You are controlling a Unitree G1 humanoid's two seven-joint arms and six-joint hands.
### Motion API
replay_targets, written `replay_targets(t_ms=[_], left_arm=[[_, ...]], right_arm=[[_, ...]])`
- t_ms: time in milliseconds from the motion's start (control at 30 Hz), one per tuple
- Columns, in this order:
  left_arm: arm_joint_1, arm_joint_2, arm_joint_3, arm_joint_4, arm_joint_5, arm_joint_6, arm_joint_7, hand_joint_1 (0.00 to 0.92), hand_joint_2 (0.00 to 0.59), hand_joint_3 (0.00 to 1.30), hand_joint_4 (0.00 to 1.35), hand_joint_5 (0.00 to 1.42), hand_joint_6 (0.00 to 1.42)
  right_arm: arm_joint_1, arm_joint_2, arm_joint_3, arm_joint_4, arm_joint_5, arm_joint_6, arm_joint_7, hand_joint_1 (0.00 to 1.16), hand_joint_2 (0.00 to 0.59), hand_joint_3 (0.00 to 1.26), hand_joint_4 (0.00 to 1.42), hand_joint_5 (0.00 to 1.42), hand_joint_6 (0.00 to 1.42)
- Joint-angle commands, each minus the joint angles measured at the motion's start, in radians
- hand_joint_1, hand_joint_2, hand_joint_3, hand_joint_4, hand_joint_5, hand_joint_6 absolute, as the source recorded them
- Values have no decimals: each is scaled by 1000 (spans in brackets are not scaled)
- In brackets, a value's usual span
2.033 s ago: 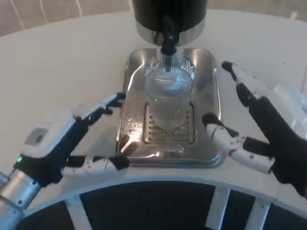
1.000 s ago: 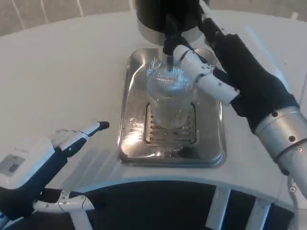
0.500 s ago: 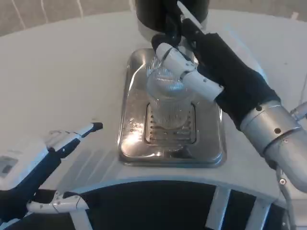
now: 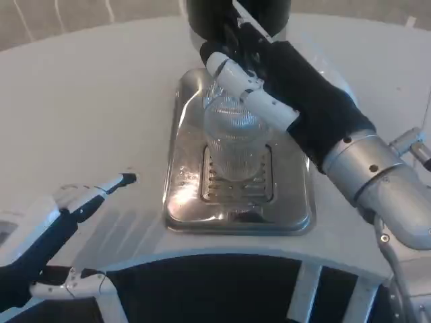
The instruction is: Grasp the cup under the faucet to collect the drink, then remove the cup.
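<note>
The right hand [image 4: 283,81] reaches over the ribbed cup [image 4: 232,145] on the steel tray [image 4: 296,202] toward the faucet [image 4: 232,40], its grip unclear, while the left hand [image 4: 50,232] hovers near-left, fingers apart, holding nothing.

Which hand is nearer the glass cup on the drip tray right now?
Right. The right hand reaches over the cup at the faucet, a finger crossing above its rim. The left hand sits well off the tray, near the table's front edge.

No text, label, brand, number or sign could be read anywhere on the table, and a small patch on the back of the left hand [image 4: 30,229] near the table's front edge was too blurred to make out.
</note>
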Motion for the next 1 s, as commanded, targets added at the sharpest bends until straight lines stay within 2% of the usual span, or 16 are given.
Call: replay_targets(t_ms=[33,267,467,800,1000], left_arm=[[20,21,11,-2,-17,1,-16,83,77,145,120,194,237],[28,21,19,-5,-27,2,-23,83,77,146,120,195,237],[32,19,20,-3,-33,6,-31,81,75,146,120,196,237],[34,15,17,-9,-47,15,-42,69,75,147,120,196,237],[31,8,15,-7,-57,24,-54,66,75,147,120,196,237]], right_arm=[[-30,-28,47,-6,11,10,10,209,490,0,0,0,0],[-53,-134,131,-16,-28,-11,47,165,498,0,0,0,0],[-73,-198,206,-19,-82,-36,69,144,484,0,0,0,0],[-114,-237,278,-20,-155,-53,114,108,491,0,0,0,0],[-115,-239,289,-14,-172,-59,125,103,490,0,0,0,0]])
